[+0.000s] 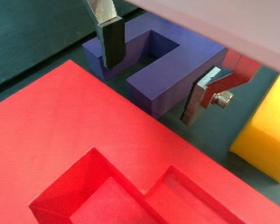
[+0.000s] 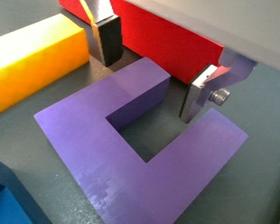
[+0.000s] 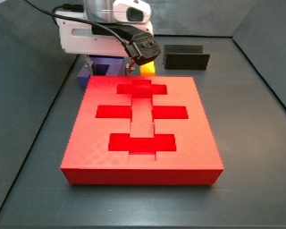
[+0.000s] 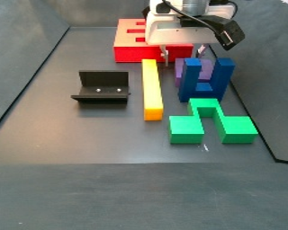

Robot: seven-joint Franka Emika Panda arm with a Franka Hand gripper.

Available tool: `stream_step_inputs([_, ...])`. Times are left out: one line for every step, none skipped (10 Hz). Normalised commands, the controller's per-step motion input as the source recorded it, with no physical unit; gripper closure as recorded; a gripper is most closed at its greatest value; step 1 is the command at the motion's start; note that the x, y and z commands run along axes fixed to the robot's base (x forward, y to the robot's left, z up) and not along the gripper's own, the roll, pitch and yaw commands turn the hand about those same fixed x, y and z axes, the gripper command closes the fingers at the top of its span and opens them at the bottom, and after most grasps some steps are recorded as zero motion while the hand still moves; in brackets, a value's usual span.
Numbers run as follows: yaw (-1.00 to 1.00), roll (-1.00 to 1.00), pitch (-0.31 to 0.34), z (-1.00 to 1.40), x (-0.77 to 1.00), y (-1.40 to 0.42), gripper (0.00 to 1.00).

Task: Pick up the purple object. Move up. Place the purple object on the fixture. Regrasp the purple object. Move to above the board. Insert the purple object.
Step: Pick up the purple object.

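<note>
Purple object (image 2: 130,144) flat on floor | pincer (image 2: 154,74) open, straddling 1 prong

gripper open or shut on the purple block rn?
Open. In a wrist view the gripper straddles one prong of the purple object, which lies flat on the floor; both fingers show gaps to the prong.

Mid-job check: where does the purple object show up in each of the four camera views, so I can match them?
Wrist view: the purple object lies past the board's edge, one prong between the gripper's open fingers.
Wrist view: purple object fills the centre, on the floor.
Side view: partly visible behind the board, under the gripper.
Side view: purple object beside the blue block.
Shared landmark: the yellow bar, next to it everywhere.
</note>
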Motion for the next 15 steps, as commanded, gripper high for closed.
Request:
stream_step_inputs([-0.03, 0.0, 0.0, -0.03, 0.0, 0.0, 0.0])
stream_step_inputs([0.0, 0.0, 0.0, 0.0, -0.03, 0.0, 0.0])
stream_step_inputs([0.0, 0.0, 0.0, -0.06, 0.0, 0.0, 0.0])
stream_step_inputs([0.0, 0.0, 0.0, 0.0, 0.0, 0.0, 0.0])
stream_step_inputs([0.0, 0.0, 0.0, 0.0, 0.0, 0.0, 1.0])
stream_step_inputs([0.0, 0.0, 0.0, 0.0, 0.0, 0.0, 1.0])
stream_step_inputs([0.0, 0.0, 0.0, 0.0, 0.0, 0.0, 1.0])
stream_step_inputs([0.0, 0.0, 0.0, 0.0, 0.0, 0.0, 1.0])
stream_step_inputs([0.0, 0.0, 0.0, 0.0, 0.0, 0.0, 1.0])
stream_step_inputs([0.0, 0.0, 0.0, 0.0, 0.0, 0.0, 1.0])
stream_step_inputs([0.0, 0.0, 0.0, 0.0, 0.0, 0.0, 1.0])
stream_step_inputs([0.0, 0.0, 0.0, 0.0, 0.0, 0.0, 1.0])
stream_step_inputs([0.0, 0.0, 0.0, 0.0, 0.0, 0.0, 1.0])
stream_step_inputs([0.0, 0.0, 0.0, 0.0, 0.0, 0.0, 1.0])
stream_step_inputs([0.0, 0.0, 0.0, 0.0, 0.0, 0.0, 1.0])
